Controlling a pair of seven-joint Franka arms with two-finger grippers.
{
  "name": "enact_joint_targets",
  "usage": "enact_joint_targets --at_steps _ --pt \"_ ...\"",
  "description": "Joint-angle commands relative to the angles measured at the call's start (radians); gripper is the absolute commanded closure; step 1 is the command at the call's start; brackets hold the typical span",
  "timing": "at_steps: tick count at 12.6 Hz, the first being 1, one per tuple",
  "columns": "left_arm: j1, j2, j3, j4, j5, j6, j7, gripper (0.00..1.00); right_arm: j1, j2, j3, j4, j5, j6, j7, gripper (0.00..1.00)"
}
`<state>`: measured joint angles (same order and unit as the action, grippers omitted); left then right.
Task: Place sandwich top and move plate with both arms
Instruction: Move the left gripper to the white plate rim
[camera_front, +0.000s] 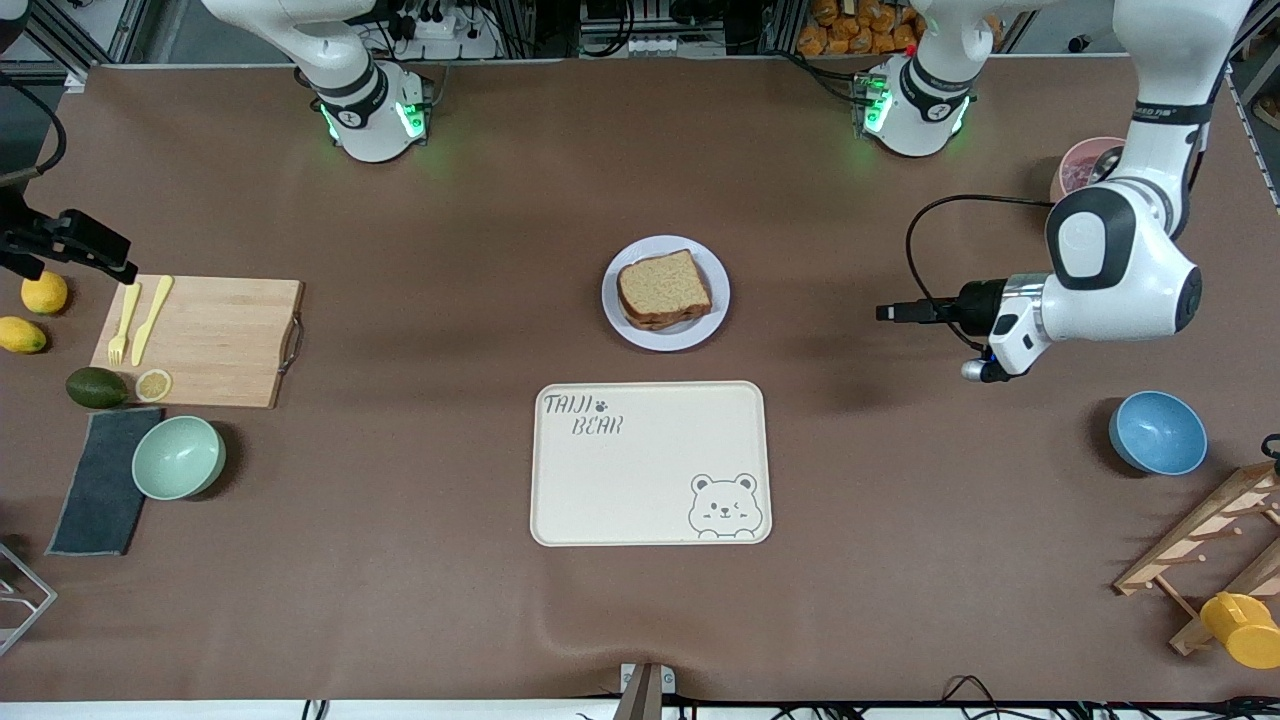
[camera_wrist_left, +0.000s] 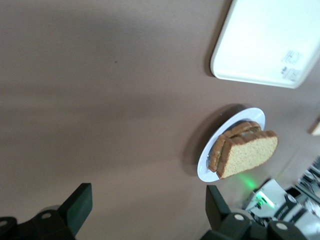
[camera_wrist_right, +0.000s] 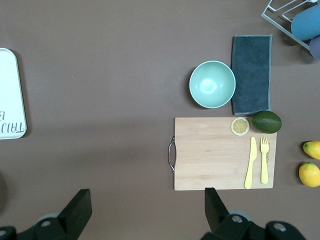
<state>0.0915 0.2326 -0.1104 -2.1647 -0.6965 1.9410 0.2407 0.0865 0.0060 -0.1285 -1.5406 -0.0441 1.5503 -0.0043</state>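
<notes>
I had the left pincer (camera_wrist_left: 145, 212) spread wide and holding nothing, up over bare desk (camera_front: 850, 480) toward the left arm's end, pointing sideways at the plate (camera_front: 715, 310). My right pincer (camera_wrist_right: 145, 212) was just as wide and empty, up over the end of the wooden cutting board (camera_wrist_right: 215, 155) at the right arm's end, where a yellow knife (camera_wrist_right: 250, 163), a yellow fork (camera_wrist_right: 264, 160) and a lemon slice (camera_wrist_right: 240, 126) lay.

Out from there, the plate sat mid-desk, between the two arms' bases and the cream tray (camera_front: 650, 463), which was nearer the front camera. The sandwich top (camera_front: 662, 284) rested on the stack of bread on that plate, slightly askew. By the board I saw an avocado (camera_wrist_right: 266, 121), a green bowl (camera_wrist_right: 212, 84), a dark cloth (camera_wrist_right: 251, 73) and two lemons (camera_wrist_right: 310, 174). A blue bowl (camera_front: 1157, 432) stood at the left arm's end.
</notes>
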Motion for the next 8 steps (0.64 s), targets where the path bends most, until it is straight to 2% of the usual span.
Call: enact_joint_targets --at_steps 1,4,8 --pt "0.008 0.025 -0.006 -0.013 -0.101 0.012 0.135 0.00 0.005 0.006 0.001 0.013 -0.019 -0.004 0.012 0.00" --pt "-0.007 0.050 -0.008 -0.061 -0.274 0.010 0.314 0.00 0.004 0.006 0.001 0.014 -0.019 -0.004 0.010 0.00" --pt "-0.012 0.068 -0.055 -0.110 -0.418 0.010 0.382 0.00 0.004 0.006 0.001 0.014 -0.019 -0.004 0.012 0.00"
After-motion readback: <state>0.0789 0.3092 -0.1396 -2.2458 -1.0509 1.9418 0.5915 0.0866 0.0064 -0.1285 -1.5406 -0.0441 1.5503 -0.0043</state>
